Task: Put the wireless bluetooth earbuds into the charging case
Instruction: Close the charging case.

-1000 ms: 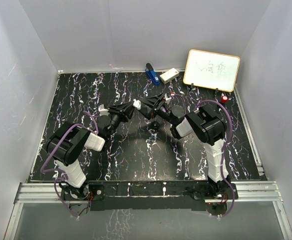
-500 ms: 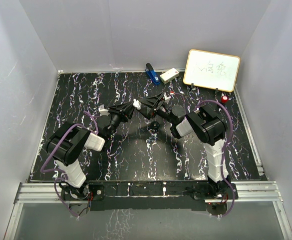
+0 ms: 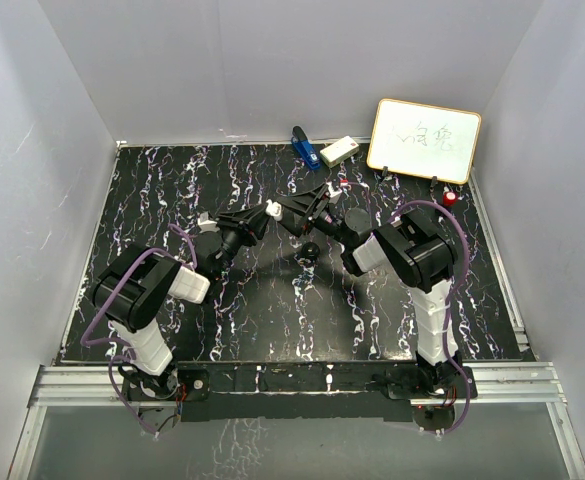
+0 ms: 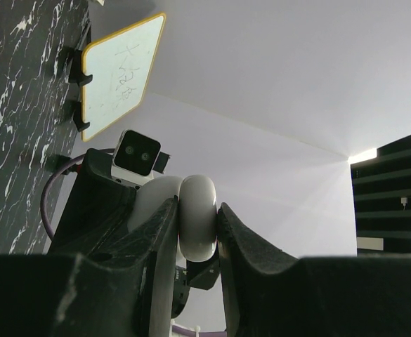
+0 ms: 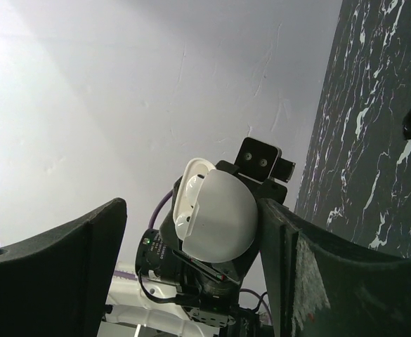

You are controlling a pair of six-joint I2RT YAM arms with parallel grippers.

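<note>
Ideally my left gripper (image 4: 196, 209) clamps the charging case (image 4: 197, 228) rock-steady, lid at eleven o'clock, my right gripper (image 5: 192, 205) spread empty.

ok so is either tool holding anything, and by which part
The left tool pinches the white charging case by its body, one finger on each side, lid open; the right tool is open, empty.

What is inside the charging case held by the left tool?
The charging case is ajar, gripped by the left tool. A small white rounded piece shows in the gap, possibly an earbud; the shell hides the rest.
</note>
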